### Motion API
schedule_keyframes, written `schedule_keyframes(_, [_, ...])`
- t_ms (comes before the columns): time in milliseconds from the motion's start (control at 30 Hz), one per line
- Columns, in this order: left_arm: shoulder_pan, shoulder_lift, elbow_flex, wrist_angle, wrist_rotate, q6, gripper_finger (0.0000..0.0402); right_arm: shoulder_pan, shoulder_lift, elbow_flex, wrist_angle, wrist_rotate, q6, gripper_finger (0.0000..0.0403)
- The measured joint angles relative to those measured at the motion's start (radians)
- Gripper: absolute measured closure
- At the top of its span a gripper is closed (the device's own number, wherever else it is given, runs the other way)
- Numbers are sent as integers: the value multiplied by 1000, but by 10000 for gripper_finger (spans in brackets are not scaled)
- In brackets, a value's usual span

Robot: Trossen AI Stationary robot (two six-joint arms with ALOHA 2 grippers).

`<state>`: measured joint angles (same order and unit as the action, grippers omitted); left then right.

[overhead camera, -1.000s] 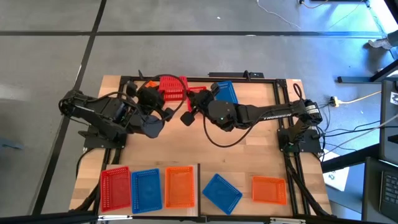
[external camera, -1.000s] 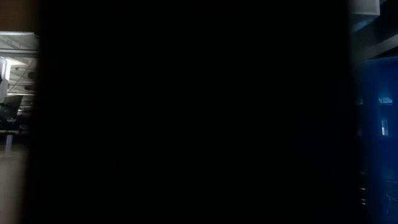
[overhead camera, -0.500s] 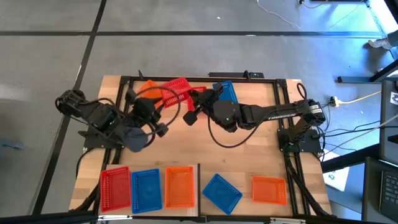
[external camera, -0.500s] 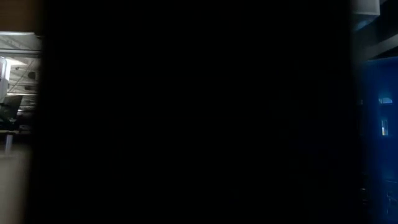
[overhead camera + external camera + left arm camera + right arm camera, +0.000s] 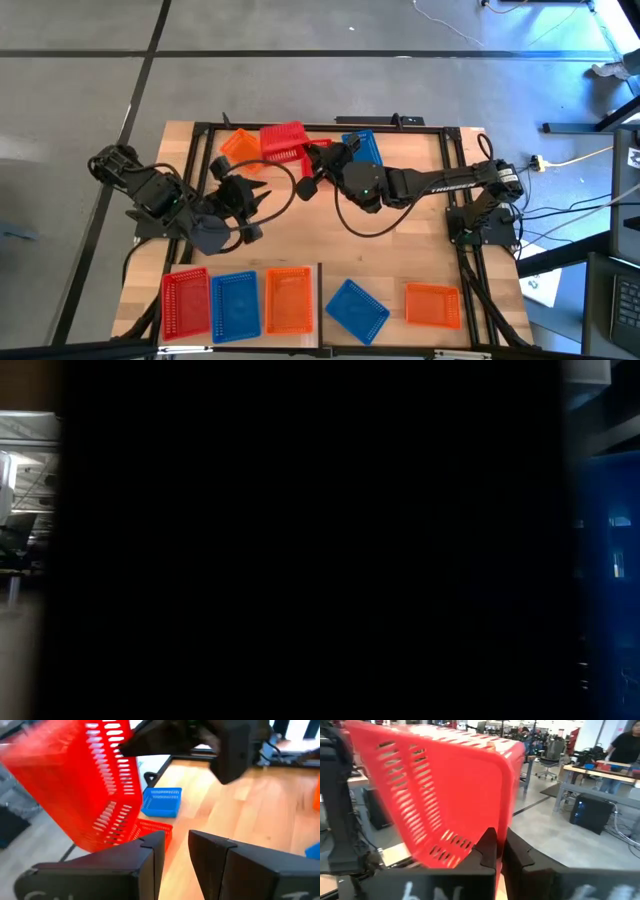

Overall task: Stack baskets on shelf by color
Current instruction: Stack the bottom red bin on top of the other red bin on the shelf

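Baskets of perforated plastic sit in a row on the pale plywood shelf (image 5: 318,300) at the table's near edge: red (image 5: 185,303), blue (image 5: 236,303), orange (image 5: 289,300). Beside it on the striped planks lie a skewed blue basket (image 5: 357,308) and an orange basket (image 5: 433,304). Mid-table, the left gripper (image 5: 252,196) stands parted, holding nothing. Toward the far edge, the right gripper (image 5: 312,150) pinches the rim of a tilted red basket (image 5: 283,141), beside an orange one (image 5: 238,144) and a blue one (image 5: 362,147).

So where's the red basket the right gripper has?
High view: the red basket is at the table's far edge, between an orange basket and a blue basket, clamped by the right gripper.
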<state>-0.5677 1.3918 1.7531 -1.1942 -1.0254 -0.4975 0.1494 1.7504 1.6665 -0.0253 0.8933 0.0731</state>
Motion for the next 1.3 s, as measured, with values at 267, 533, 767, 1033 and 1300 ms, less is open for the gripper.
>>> schedule_keyframes(267, [-41, -29, -1, -3, 4, 64, 323, 7, 0, 3, -5, -6, 2, 400])
schedule_keyframes(533, [-103, -153, -1, -79, 5, -37, 323, 70, -2, 159, -142, -89, 30, 400])
schedule_keyframes(767, [-169, -283, -1, -115, 104, -77, 323, 106, 72, 373, -209, -181, 25, 401])
schedule_keyframes(1033, [-225, -403, -1, -116, 295, -76, 323, 115, 248, 626, -407, -265, -81, 401])
schedule_keyframes(1300, [-235, -503, -1, -115, 464, -82, 323, 111, 318, 675, -430, -338, 0, 401])
